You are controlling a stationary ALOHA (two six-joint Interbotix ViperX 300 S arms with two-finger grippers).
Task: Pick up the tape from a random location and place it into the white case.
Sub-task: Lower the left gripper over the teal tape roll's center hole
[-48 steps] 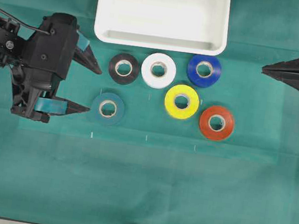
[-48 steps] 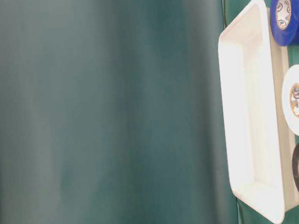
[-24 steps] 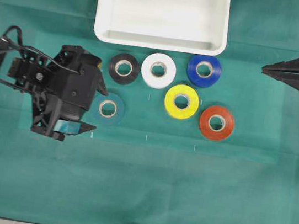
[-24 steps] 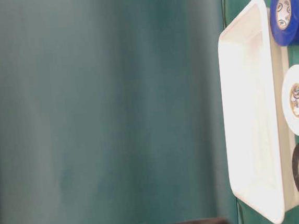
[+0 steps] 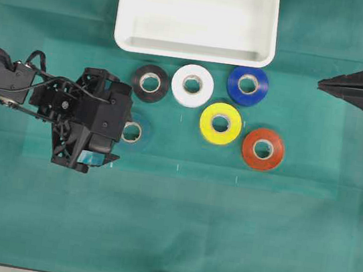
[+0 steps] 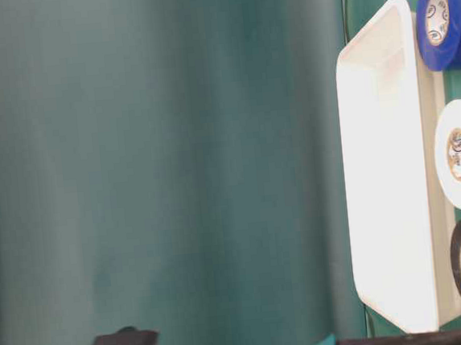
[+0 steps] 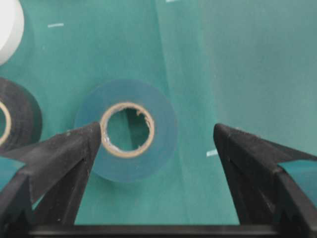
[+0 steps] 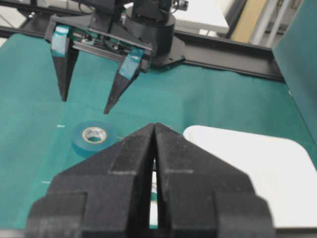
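Left gripper [image 7: 153,139] is hovering over the tape [image 7: 130,130], fingers spread wide. In the left wrist view the roll is lying flat on the green cloth [image 7: 237,69], off-centre between the fingers: one fingertip [image 7: 81,144] is overlapping the roll's edge at the core, the other fingertip [image 7: 233,141] is sitting well clear of the roll's far side. From the right wrist view both tips are hanging above the tape [image 8: 93,137], not touching it.

Overhead, the arm body is covering the left part of the tape [image 5: 135,131]; only its right part with the pale core is showing, just below the black roll [image 5: 150,82].

White case [image 5: 193,50] is sitting at the top edge, beyond the row of rolls, well apart from the tape.

Right gripper [image 8: 154,130] is parked at the right side, fingers pressed together, holding nothing.
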